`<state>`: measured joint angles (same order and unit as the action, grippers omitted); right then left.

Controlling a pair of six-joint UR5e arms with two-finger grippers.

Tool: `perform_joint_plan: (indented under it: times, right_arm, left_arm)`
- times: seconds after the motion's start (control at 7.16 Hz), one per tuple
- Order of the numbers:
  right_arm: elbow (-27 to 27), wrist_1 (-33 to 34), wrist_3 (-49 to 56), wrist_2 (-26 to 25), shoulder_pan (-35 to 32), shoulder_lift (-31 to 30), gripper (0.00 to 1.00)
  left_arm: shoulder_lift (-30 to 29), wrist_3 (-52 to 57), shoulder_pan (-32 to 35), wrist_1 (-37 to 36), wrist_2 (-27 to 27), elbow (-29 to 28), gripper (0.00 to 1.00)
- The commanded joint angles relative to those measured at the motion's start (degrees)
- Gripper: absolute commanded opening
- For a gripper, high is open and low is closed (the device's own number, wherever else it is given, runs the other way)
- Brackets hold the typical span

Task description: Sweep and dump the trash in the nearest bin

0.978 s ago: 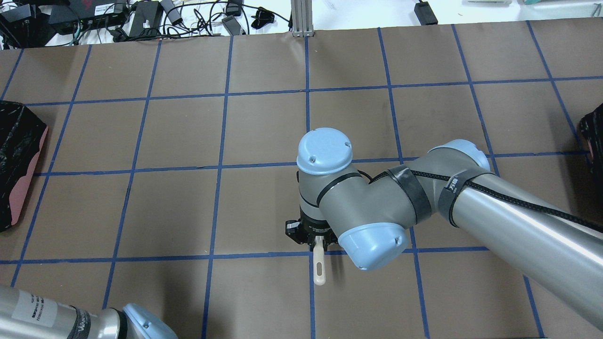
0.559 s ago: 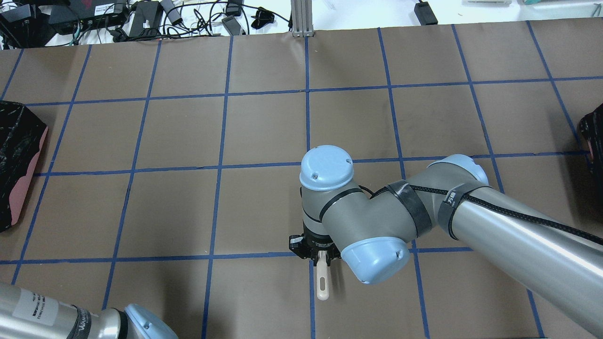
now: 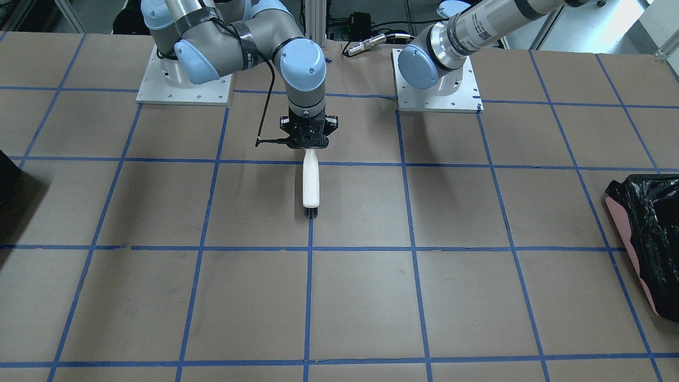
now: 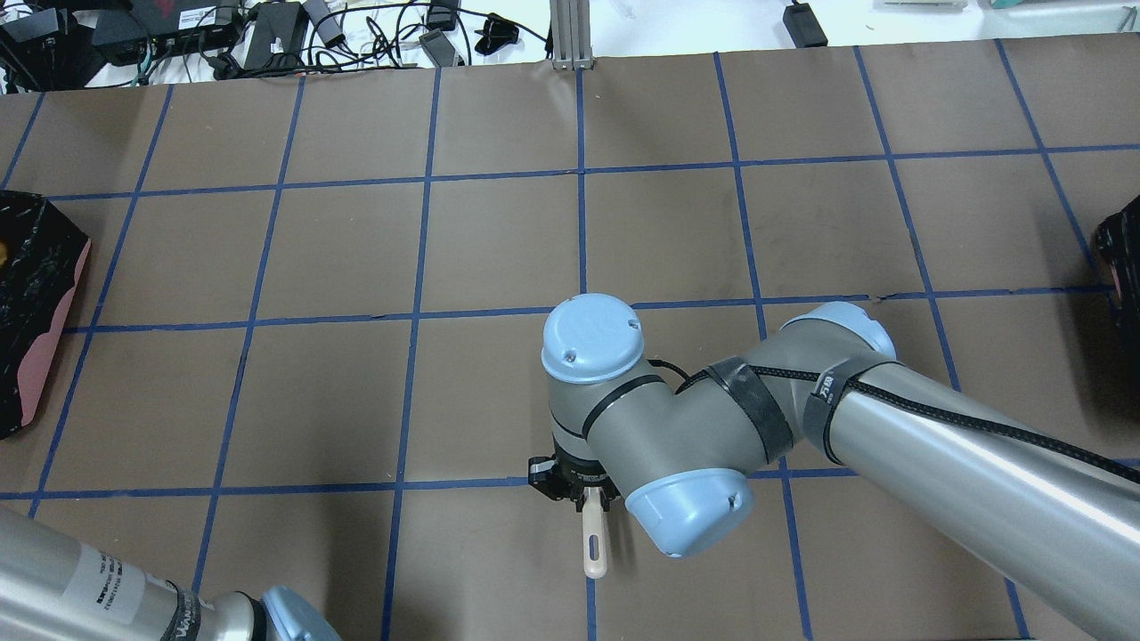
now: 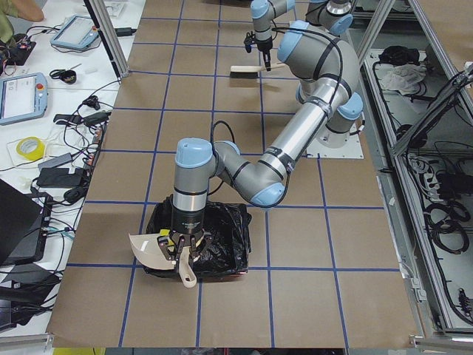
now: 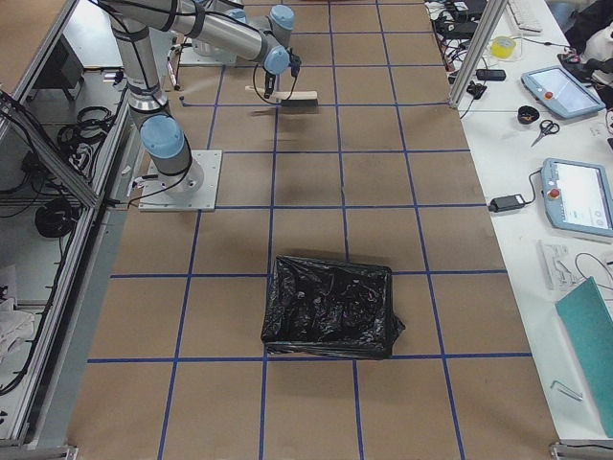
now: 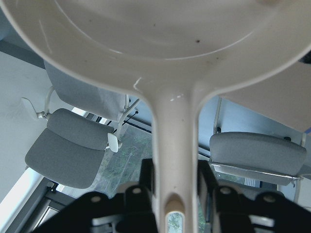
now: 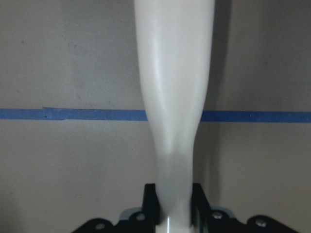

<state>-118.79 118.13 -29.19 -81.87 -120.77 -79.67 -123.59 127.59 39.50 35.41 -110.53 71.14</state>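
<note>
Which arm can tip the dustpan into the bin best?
Left. The left gripper holds the dustpan right at the bin. The right gripper holds the brush far from it.

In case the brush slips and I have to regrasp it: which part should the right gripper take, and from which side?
Take the slim white handle, the way the right gripper holds the brush now: straight from above, jaws across the handle's narrow waist, behind the wider head. The brush lies roughly level with its bristles at the end away from the robot, so a top-down pinch there probably leaves them free to sweep.
</note>
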Motion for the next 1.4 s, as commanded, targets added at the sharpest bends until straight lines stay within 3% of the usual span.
perform_joint_plan:
  times: [0.0,0.28,0.42,0.56,0.7,0.98,1.12,1.26]
  right_arm:
    - [0.0,1.7,0.1,-0.3,-0.2,1.3,0.64]
    - [0.1,3.1,0.3,-0.5,-0.1,1.1,0.99]
    - [0.5,3.3,0.6,-0.6,0.0,1.0,1.00]
    - [4.1,1.4,0.6,-0.5,0.1,0.9,1.00]
    - [10.3,-8.5,0.8,-0.6,0.3,0.6,1.00]
    - [20.3,-23.1,3.5,-1.3,1.8,-1.8,1.00]
    - [21.6,-23.4,9.0,-6.8,3.8,-3.6,1.00]
    - [21.9,-23.2,15.3,-8.2,6.7,-7.2,1.00]
  left_arm:
    - [0.1,2.2,0.4,-4.1,-2.9,0.7,0.00]
    - [0.4,8.4,2.0,-9.3,-4.1,1.5,0.00]
    - [1.1,9.9,2.2,-9.8,-5.5,3.4,0.00]
    - [1.9,14.2,2.6,-11.3,-6.9,5.6,0.00]
    - [1.5,18.6,3.4,-16.5,-6.7,5.9,0.00]
    - [1.9,19.5,3.6,-16.9,-6.5,5.7,0.00]
    - [2.4,19.7,3.7,-17.0,-6.5,5.6,0.00]
    - [3.4,18.9,4.6,-16.3,-5.9,5.2,0.00]
